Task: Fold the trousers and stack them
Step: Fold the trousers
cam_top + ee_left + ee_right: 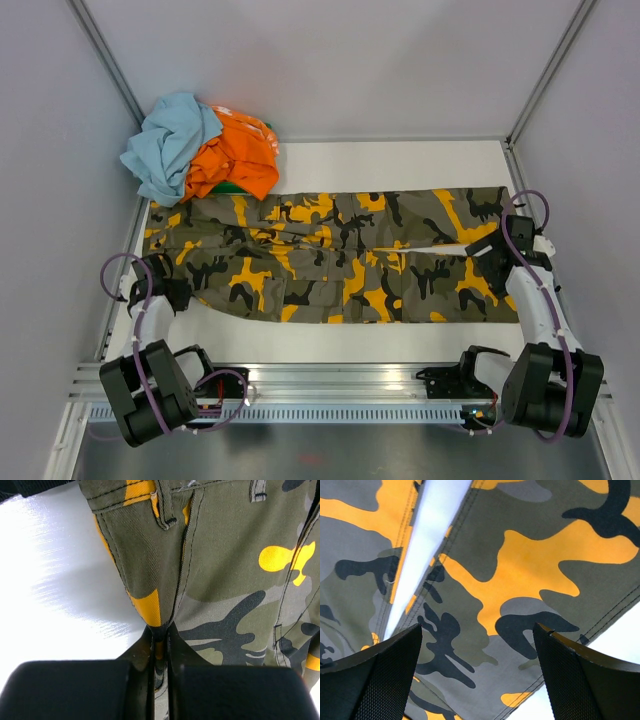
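One pair of trousers [330, 255], camouflage in olive, black, grey and orange-yellow, lies flat and lengthwise across the white table [400, 165]. The waist is at the left and both legs run to the right. A thin wedge of table shows between the legs near the hems. Side pockets sit along the near leg.

At the near left corner of the waist, the left gripper [160, 636] has its jaws pinched together on the trousers. A seam with black stitching and an orange patch is squeezed between the fingers. Belt loops show further up the waistband.

Over the leg ends at the right, beside the gap between the legs, the right gripper [477, 627] has its jaws spread wide with nothing held between them. I cannot tell whether its fingertips touch the cloth.

In the far left corner is a heap of other clothes: a light blue garment [170, 140] and an orange garment [238, 160], just beside the far edge of the waist.

An aluminium rail [330, 385] runs along the near table edge and carries both arm bases.
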